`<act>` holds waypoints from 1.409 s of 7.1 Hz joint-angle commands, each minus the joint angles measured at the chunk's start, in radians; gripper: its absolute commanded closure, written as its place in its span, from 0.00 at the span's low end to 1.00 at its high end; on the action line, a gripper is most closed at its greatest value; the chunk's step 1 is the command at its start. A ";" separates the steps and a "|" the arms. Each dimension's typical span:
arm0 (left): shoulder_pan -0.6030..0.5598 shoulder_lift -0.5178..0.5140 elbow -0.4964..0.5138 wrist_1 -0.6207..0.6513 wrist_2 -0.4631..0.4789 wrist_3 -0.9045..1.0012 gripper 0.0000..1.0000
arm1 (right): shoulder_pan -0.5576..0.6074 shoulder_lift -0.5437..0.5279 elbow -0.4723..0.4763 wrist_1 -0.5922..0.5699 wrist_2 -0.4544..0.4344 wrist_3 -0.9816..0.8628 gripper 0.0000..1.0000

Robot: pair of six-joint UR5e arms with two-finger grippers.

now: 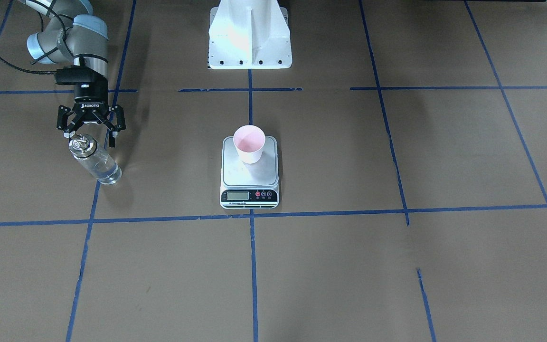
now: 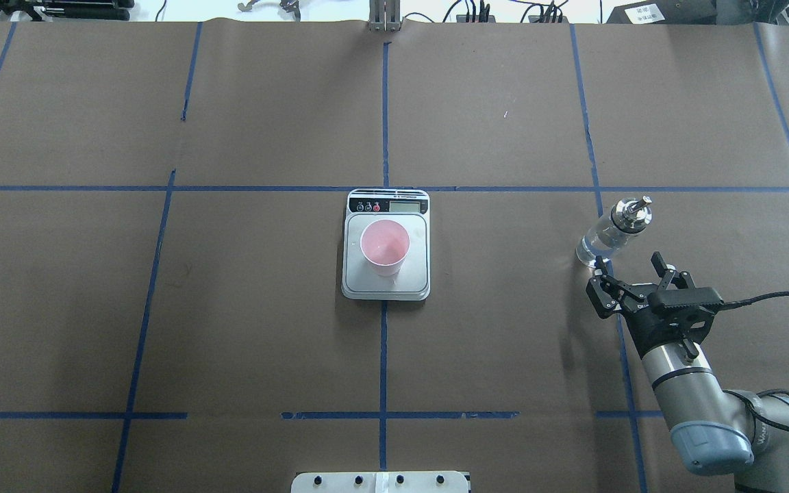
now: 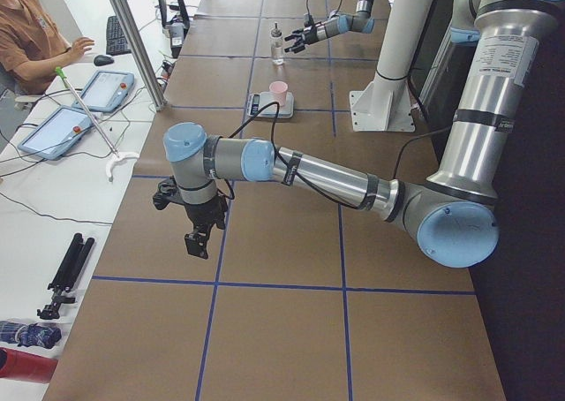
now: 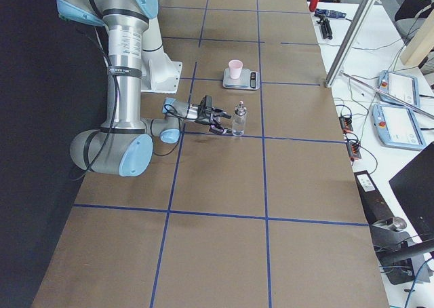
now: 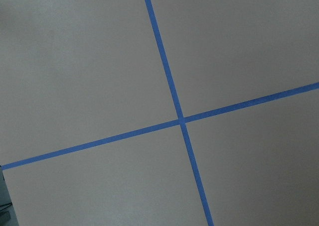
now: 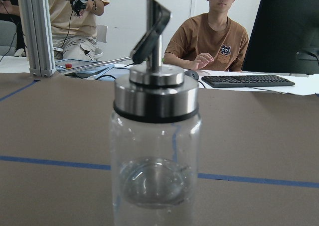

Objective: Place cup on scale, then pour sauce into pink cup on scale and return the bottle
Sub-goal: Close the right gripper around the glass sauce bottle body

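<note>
Scale (image 2: 416, 274): table centre, carrying the cup.
Right gripper (image 2: 627, 261): jaws spread, empty, just beside the bottle.
Bottle (image 2: 607, 236): upright on the table, well apart from the scale. Likely next: grip the glass body squarely below the cap.
Cup (image 2: 384, 246): upright on the platform.

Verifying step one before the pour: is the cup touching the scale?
Touching. The front-facing view shows the cup standing on the scale, no tool holding it; the overhead view agrees.

One brand name legible

"ROBOTIQ" stands in white letters on the black body of the right tool (image 1: 91, 135), behind its jaws.
</note>
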 commanded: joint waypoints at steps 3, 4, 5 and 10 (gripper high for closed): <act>0.002 0.000 -0.001 0.000 0.000 0.000 0.00 | 0.013 0.053 -0.047 0.022 -0.011 -0.022 0.00; 0.002 0.000 -0.004 0.002 0.000 0.000 0.00 | 0.015 0.053 -0.049 0.020 -0.011 -0.027 0.00; 0.002 0.002 -0.006 0.002 0.000 0.000 0.00 | 0.021 0.055 -0.049 0.020 -0.009 -0.031 0.00; 0.002 0.000 -0.009 0.003 -0.002 0.000 0.00 | 0.083 0.125 -0.107 0.019 0.003 -0.073 0.00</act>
